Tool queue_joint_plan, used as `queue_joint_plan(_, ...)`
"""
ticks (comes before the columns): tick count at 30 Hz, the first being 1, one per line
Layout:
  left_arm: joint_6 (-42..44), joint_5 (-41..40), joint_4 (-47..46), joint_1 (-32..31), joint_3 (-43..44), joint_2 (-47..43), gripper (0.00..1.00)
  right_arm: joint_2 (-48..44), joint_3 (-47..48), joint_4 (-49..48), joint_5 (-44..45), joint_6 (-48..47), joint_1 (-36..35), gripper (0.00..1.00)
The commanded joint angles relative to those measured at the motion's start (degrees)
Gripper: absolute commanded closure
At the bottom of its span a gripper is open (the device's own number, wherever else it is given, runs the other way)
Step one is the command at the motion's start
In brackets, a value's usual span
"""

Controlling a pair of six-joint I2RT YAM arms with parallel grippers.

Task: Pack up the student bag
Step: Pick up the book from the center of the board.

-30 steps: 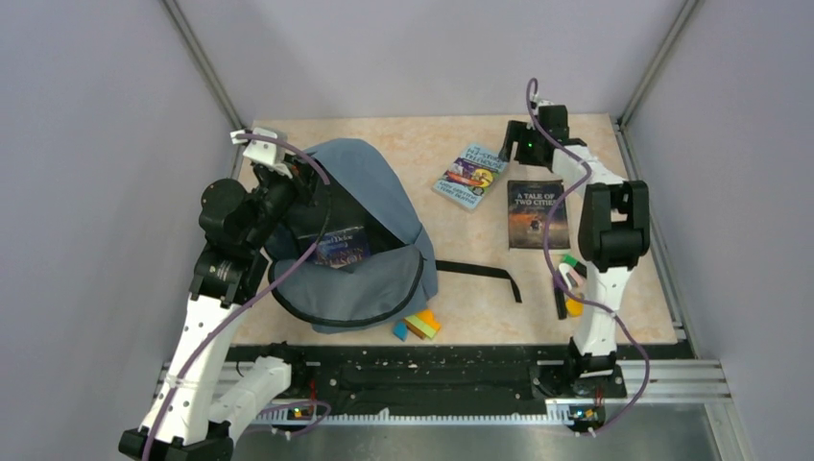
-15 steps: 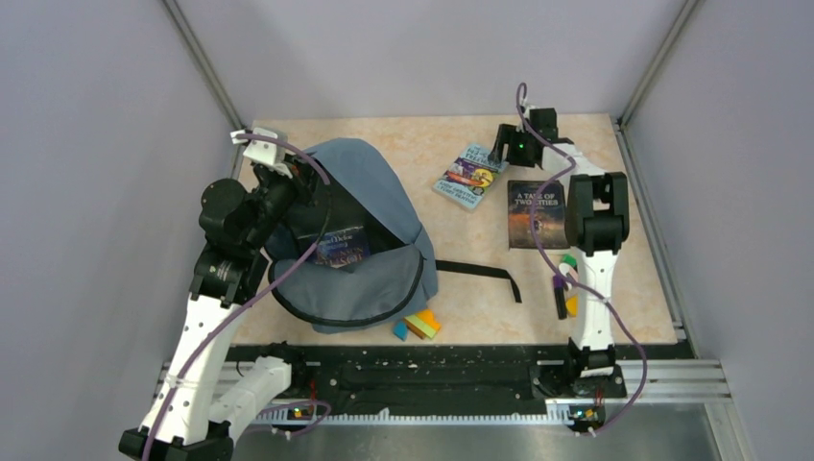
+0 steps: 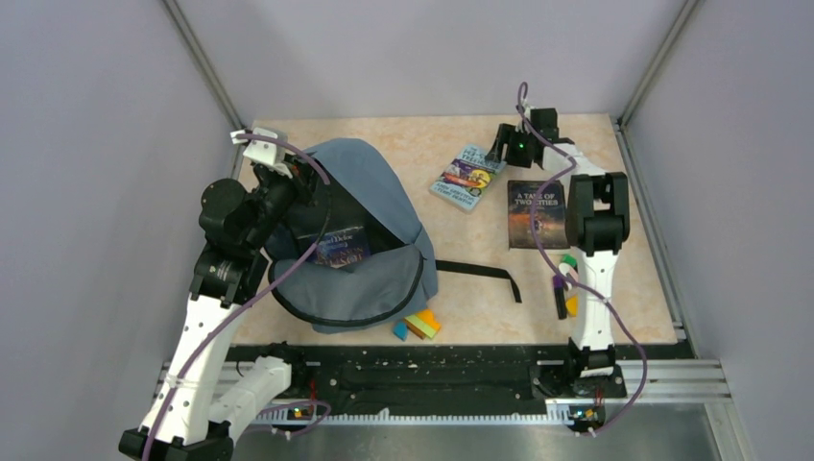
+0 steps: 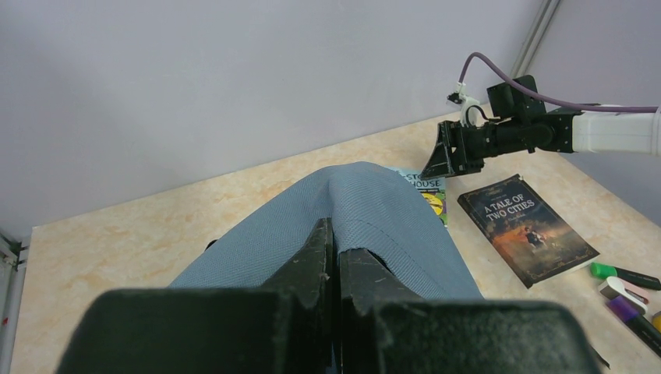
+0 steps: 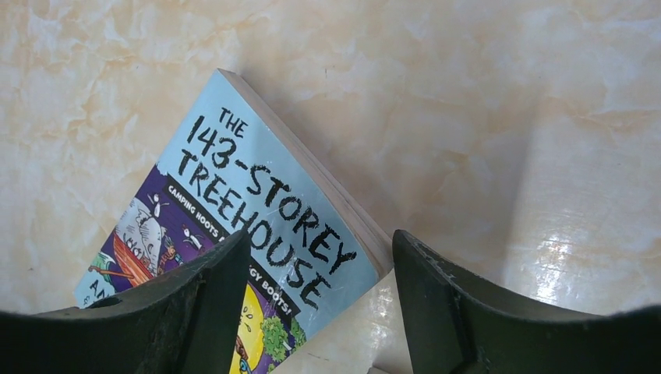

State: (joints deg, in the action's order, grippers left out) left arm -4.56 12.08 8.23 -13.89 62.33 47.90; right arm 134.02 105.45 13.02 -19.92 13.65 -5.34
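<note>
The Treehouse book and the Tale of Two Cities book lie side by side at upper middle of the top view. Markers sit at lower right, and coloured blocks lie just beside the bag's lower edge. Bare tabletop separates bag from books. The right pincer gapes wide above the Treehouse book's corner. The student bag fills the left, its fabric pinched tight in the left pincer.

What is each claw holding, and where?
Left claw pinches the bag by a raised fold of its outer fabric. Right claw is open over the book corner, holding nothing.
</note>
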Motion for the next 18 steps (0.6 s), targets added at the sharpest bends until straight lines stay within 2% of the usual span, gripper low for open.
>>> queue_joint_plan(1, 0.11, -1.02, -2.79, 0.27, 0.43, -1.01, 1.0, -5.2, -0.07, -0.65, -2.65, 1.94, -0.02, 0.35)
queue_joint_plan(11, -0.06, -0.89, -2.87, 0.27, 0.42, -1.27, 1.0, -8.44, -3.41, -3.16, -6.99, 6.33, -0.16, 0.37)
queue_joint_plan(18, -0.04, -0.83, -2.87, 0.27, 0.43, -1.59, 1.0, -7.45, -5.61, -5.55, -9.61, 9.71, -0.02, 0.39)
